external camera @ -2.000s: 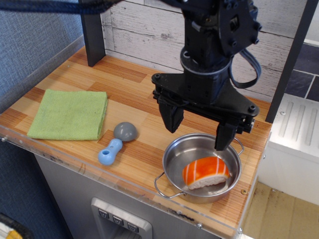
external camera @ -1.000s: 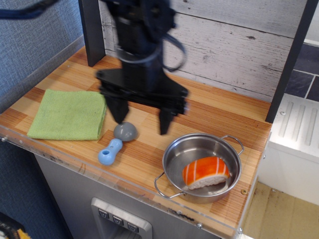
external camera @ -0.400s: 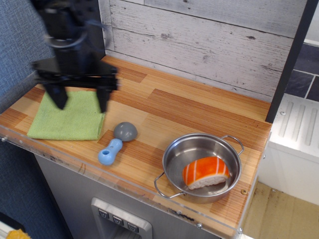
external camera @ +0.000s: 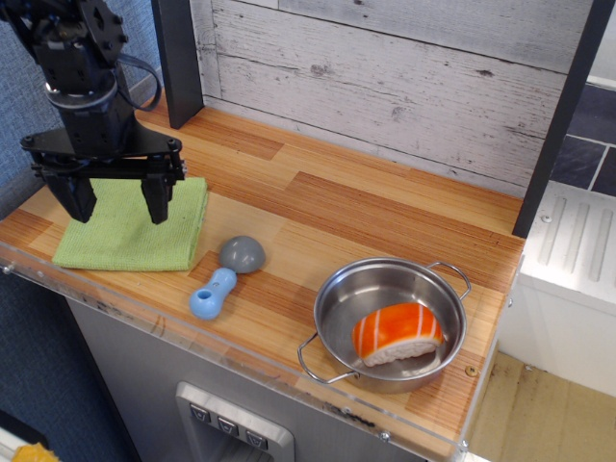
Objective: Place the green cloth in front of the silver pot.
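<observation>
The green cloth [external camera: 130, 236] lies flat and folded at the front left of the wooden counter. My black gripper [external camera: 117, 206] hangs just above it, open, one finger over the cloth's left part and one over its right part; it holds nothing. The gripper and arm hide the cloth's far edge. The silver pot [external camera: 392, 320] stands at the front right of the counter, far from the cloth, with an orange-and-white salmon sushi toy [external camera: 397, 335] inside it.
A small blue-and-grey scoop-like toy [external camera: 227, 272] lies between the cloth and the pot. A black post [external camera: 178, 60] stands at the back left against the whitewashed plank wall. The counter's front edge [external camera: 241, 371] has a clear lip.
My gripper has swung from above the pot leftward across the counter and now hangs lower over the green cloth. The cloth, pot and toys have not moved.
</observation>
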`<action>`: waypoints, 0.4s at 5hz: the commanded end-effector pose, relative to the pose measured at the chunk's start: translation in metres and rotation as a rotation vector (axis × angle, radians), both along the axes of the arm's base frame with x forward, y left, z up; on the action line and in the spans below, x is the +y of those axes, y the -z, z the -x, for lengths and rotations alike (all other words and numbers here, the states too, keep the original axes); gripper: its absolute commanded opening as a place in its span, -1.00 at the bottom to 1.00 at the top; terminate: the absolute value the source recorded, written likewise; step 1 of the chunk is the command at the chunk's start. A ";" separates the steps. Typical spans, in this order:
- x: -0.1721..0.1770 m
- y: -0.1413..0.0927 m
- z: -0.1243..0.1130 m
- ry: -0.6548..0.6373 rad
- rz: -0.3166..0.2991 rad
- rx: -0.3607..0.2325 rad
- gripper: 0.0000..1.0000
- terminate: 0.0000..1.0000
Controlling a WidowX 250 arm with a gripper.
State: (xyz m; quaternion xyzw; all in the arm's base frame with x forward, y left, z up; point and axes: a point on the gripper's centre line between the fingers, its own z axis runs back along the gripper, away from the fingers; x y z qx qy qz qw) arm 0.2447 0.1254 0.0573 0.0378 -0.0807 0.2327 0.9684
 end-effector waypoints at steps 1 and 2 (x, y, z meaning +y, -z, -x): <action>0.019 0.007 -0.011 -0.032 -0.026 -0.012 1.00 -1.00; 0.022 0.017 -0.012 -0.047 -0.031 0.001 1.00 -1.00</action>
